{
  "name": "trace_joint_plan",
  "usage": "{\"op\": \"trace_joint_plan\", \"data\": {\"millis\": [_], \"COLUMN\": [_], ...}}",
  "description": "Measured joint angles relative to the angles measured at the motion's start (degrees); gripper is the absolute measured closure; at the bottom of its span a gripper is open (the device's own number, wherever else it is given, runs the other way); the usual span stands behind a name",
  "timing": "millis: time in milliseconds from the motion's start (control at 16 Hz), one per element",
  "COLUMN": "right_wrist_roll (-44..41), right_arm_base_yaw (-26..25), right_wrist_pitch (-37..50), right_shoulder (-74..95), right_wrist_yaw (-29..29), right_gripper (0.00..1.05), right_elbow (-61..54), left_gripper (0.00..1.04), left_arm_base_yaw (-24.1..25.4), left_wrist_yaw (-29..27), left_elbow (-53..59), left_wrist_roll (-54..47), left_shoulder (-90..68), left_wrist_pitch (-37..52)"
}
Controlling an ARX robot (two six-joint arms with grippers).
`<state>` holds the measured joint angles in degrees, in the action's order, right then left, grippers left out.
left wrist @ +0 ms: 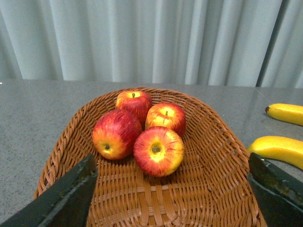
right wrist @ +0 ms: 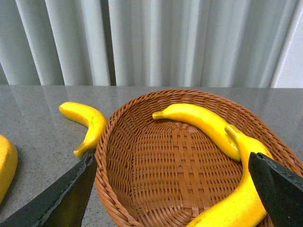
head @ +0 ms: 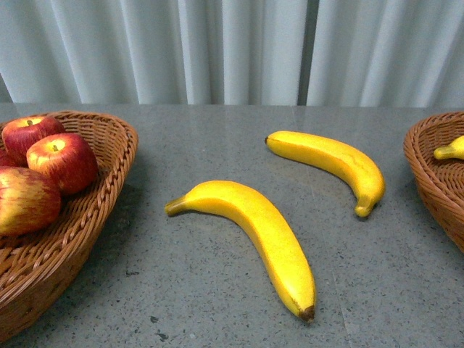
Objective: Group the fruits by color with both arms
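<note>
Nearest banana [head: 254,232] lies on the table [head: 217,130] between apple basket [head: 109,167] and banana basket [head: 428,170], second banana [head: 333,163] just beyond. I'd pinch each mid-body, they look glossy, stiff and light. Left gripper [left wrist: 171,163] and right gripper [right wrist: 171,161] both gape wide, holding nothing.

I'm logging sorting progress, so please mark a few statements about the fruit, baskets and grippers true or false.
1. Four apples lie in the left basket. True.
2. The right basket holds two bananas. True.
3. No fruit is left outside the baskets. False: the near banana and the far banana lie on the table between them.
4. An apple is being gripped. False: the left gripper and right gripper are open, empty.
</note>
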<state>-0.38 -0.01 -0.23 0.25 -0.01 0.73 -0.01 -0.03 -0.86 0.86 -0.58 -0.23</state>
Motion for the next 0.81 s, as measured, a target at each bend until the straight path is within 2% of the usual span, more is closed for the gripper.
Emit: {"op": "trace_joint_plan", "data": {"millis": [63, 313, 376, 439, 501, 564, 689, 815], "right_wrist_roll": [0.0, 0.0, 2.69, 7.1, 9.42, 9.84, 10.05, 10.03], "right_arm_base_yaw": [0.0, 0.0, -2.91, -5.64, -2.14, 2.54, 11.1, 18.86], "right_wrist_pitch": [0.0, -0.02, -3.17, 1.73, 9.14, 16.31, 30.03, 35.41], "right_shoulder": [0.0, 0.0, 2.16, 11.56, 19.61, 26.36, 44.98, 61.83], "right_wrist_yaw": [0.0, 0.0, -7.63, -15.98, -19.5, -18.49, -12.26, -8.46], "right_gripper": [0.06, 0.06, 0.06, 0.06, 0.06, 0.06, 0.06, 0.06], "right_elbow": [0.0, 0.0, 1.14, 3.32, 6.16, 9.03, 15.74, 22.58], "left_gripper": [0.05, 0.07, 0.07, 0.07, 0.07, 0.07, 0.07, 0.07], "left_arm_base_yaw": [0.0, 0.0, 0.0, 0.0, 0.0, 0.0, 0.0, 0.0], "left_wrist_yaw": [0.0, 0.0, -0.09, 0.09, 0.0, -0.13, 0.0, 0.0], "left_elbow": [0.0, 0.0, 0.0, 0.0, 0.0, 0.0, 0.0, 0.0], "left_wrist_roll": [-0.07, -0.07, -0.04, -0.09, -0.07, -0.07, -0.07, -0.07], "left_shoulder": [0.0, 0.0, 0.0, 0.0, 0.0, 0.0, 0.0, 0.0], "left_wrist_pitch": [0.0, 0.0, -0.02, 0.02, 0.0, 0.0, 0.02, 0.02]}}
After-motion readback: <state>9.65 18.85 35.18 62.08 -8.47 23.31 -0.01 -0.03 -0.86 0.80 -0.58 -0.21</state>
